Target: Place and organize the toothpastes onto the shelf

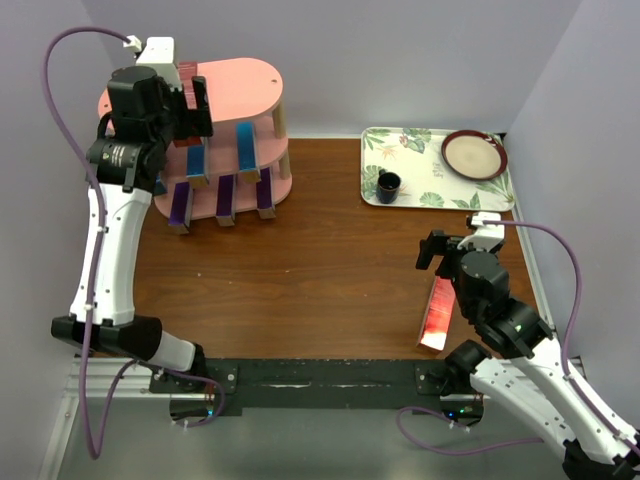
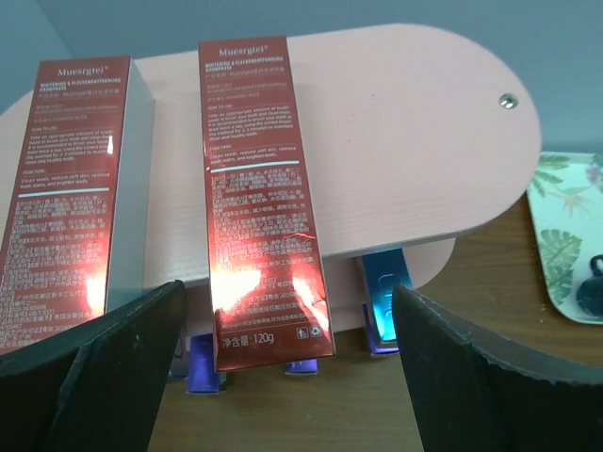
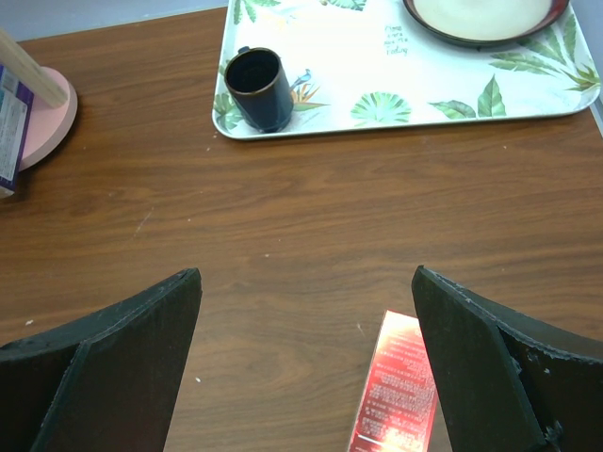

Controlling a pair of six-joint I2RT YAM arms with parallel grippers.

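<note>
The pink three-tier shelf [image 1: 240,85] stands at the far left. Two red cartons [image 2: 264,198] [image 2: 66,188] lie on its top board [image 2: 424,141], their near ends hanging over the edge. Three blue cartons [image 1: 247,145] [image 1: 196,160] show on the middle tier and three purple ones [image 1: 225,200] on the bottom tier. My left gripper [image 2: 287,377] is open at the top tier's front edge [image 1: 195,105], its fingers either side of one red carton without touching it. A third red carton [image 1: 438,313] lies on the table. My right gripper [image 3: 306,377] is open and empty well above it [image 1: 455,242].
A floral tray [image 1: 430,195] at the far right holds a dark cup [image 1: 388,185] and a brown-rimmed plate [image 1: 474,154]. In the right wrist view the cup [image 3: 259,89] and the tray [image 3: 377,113] lie ahead, and the shelf's base [image 3: 47,122] is at the left edge.
</note>
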